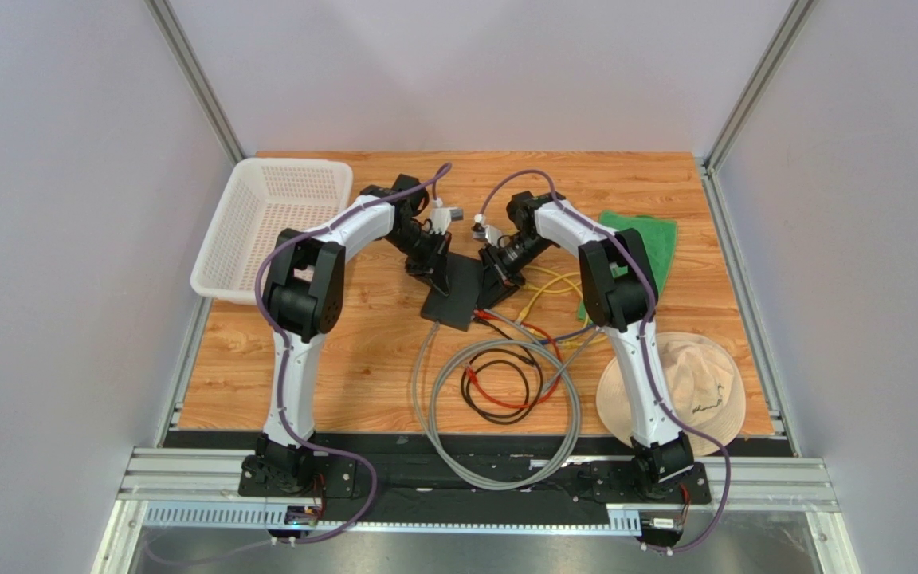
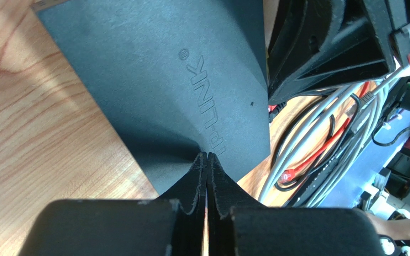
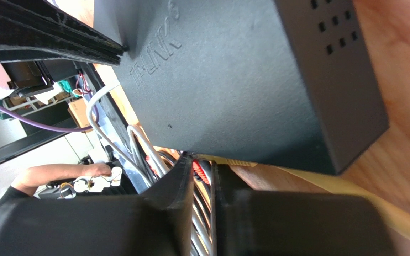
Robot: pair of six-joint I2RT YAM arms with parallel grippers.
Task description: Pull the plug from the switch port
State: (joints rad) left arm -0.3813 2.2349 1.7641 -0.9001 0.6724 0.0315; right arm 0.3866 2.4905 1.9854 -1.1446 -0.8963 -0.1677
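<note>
Overhead: switch [image 1: 450,297] lies mid-worktop. I see both arms folded inward over it, left gripper [image 1: 436,275] on side toward left edge, right gripper [image 1: 495,287] toward right edge.

Left wrist: fingers [image 2: 192,184] pressed together, empty, tips on switch top, likely pinning it down.

Right wrist: fingers [image 3: 177,184] nearly together beside switch edge. Plug hidden, grip unclear.
</note>
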